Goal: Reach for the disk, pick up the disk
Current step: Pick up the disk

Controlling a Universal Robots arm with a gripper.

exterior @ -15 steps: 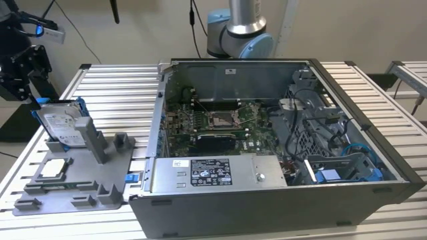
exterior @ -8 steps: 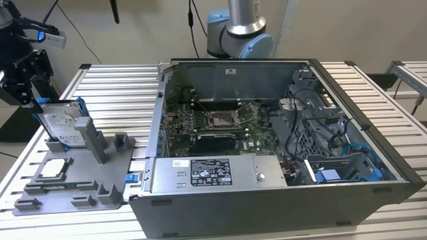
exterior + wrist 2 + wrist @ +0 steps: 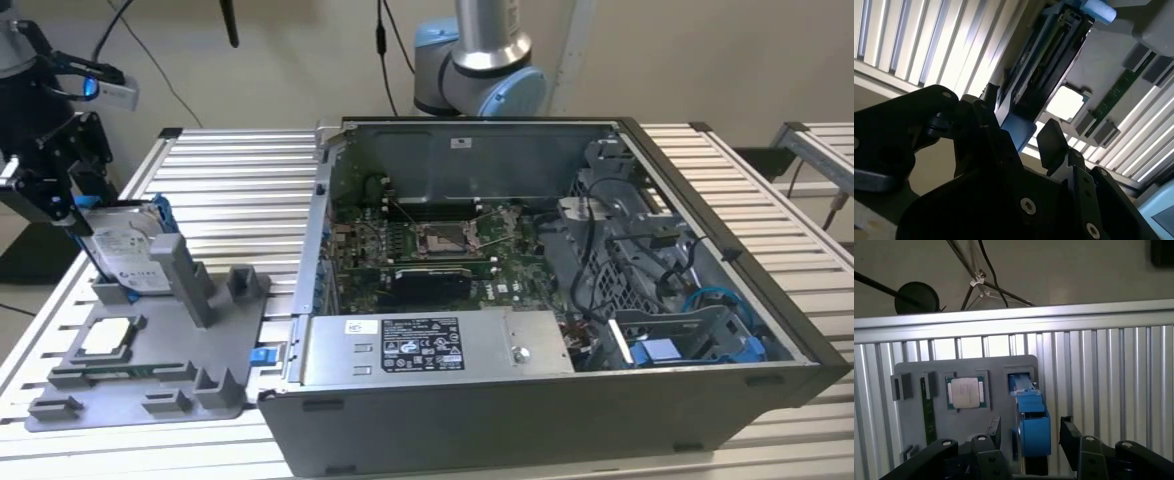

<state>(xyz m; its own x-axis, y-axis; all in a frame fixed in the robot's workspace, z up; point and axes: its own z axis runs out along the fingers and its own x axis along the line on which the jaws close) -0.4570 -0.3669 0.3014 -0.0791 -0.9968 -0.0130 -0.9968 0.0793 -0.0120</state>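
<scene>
As my gripper (image 3: 1030, 436) stands: open, with one finger (image 3: 1070, 436) on each side of the disk. A thin gap shows on both sides in the first wrist view, so I am clamping nothing yet.
Disk (image 3: 128, 252): upright on its edge in a slot of the grey fixture (image 3: 160, 365), which lies near the edge of the surface (image 3: 227, 190) on the exterior view's left.
Blue frame (image 3: 1031, 432): clipped round the disk; its end sits between my fingers.
Handling: I judge the disk stiff and dense for its size, with smooth metal faces that could slip under a weak pinch. It looks sensitive to knocks, and the plastic frame may flex a little.
Where to hold: across the two broad sides at the upper end, squarely, so that the weight hangs below my fingers and the disk does not twist.
Post (image 3: 180, 275): a tall grey upright of the fixture just beside the disk, the closest thing a finger could catch on.
Chip (image 3: 966, 391): in its own pocket of the fixture, beside the slot and apart from my fingers.
Computer case (image 3: 534, 420): open-topped, well apart toward the exterior view's right.
Open room: free above the slot, tight sideways between the fixture's walls, and the edge of the surface lies close behind me.
</scene>
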